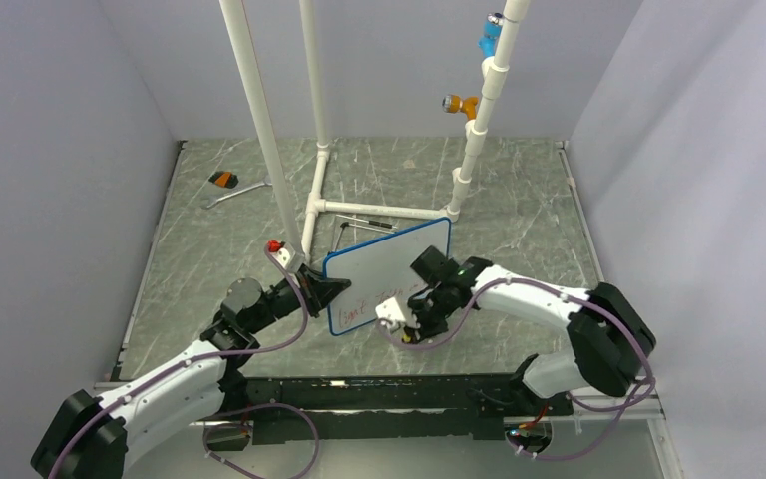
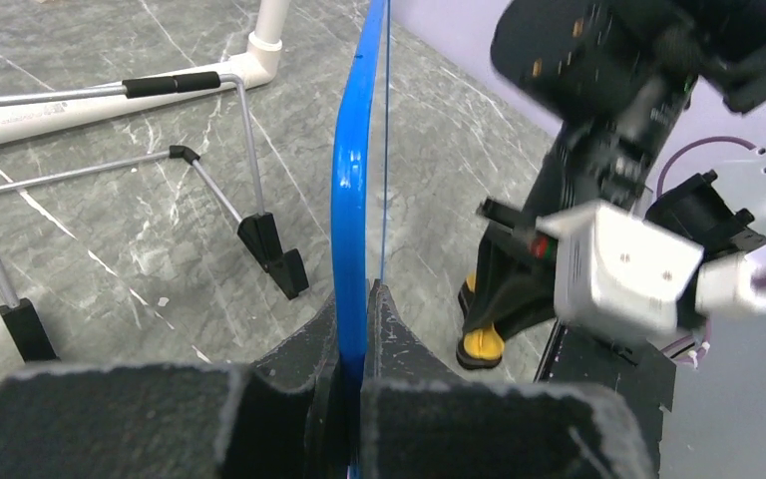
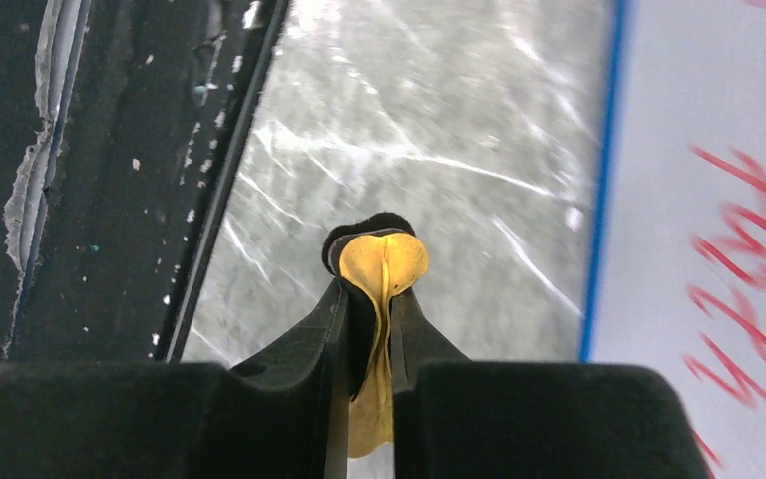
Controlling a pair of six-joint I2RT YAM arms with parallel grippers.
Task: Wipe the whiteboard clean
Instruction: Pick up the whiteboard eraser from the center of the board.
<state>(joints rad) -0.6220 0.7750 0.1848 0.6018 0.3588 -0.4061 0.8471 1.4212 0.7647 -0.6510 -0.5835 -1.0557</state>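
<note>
The whiteboard (image 1: 389, 264), white with a thin blue frame, stands tilted up off the table at centre. Red handwriting (image 1: 369, 304) runs along its lower part. My left gripper (image 1: 324, 289) is shut on the board's left edge; in the left wrist view the blue frame (image 2: 349, 200) runs up from between its jaws (image 2: 359, 309). My right gripper (image 1: 411, 324) hangs just in front of the board's lower edge, shut on a yellow and black eraser (image 3: 384, 261) squeezed flat between its fingers (image 3: 369, 299). The board's face with red strokes (image 3: 718, 249) lies behind it.
A white pipe frame (image 1: 317, 180) rises behind the board, with blue (image 1: 489, 40) and orange (image 1: 459, 104) fittings on its right post. A wire stand with black feet (image 2: 259, 235) lies behind the board. An orange-black tool (image 1: 222, 180) and a wrench (image 1: 234, 193) rest far left.
</note>
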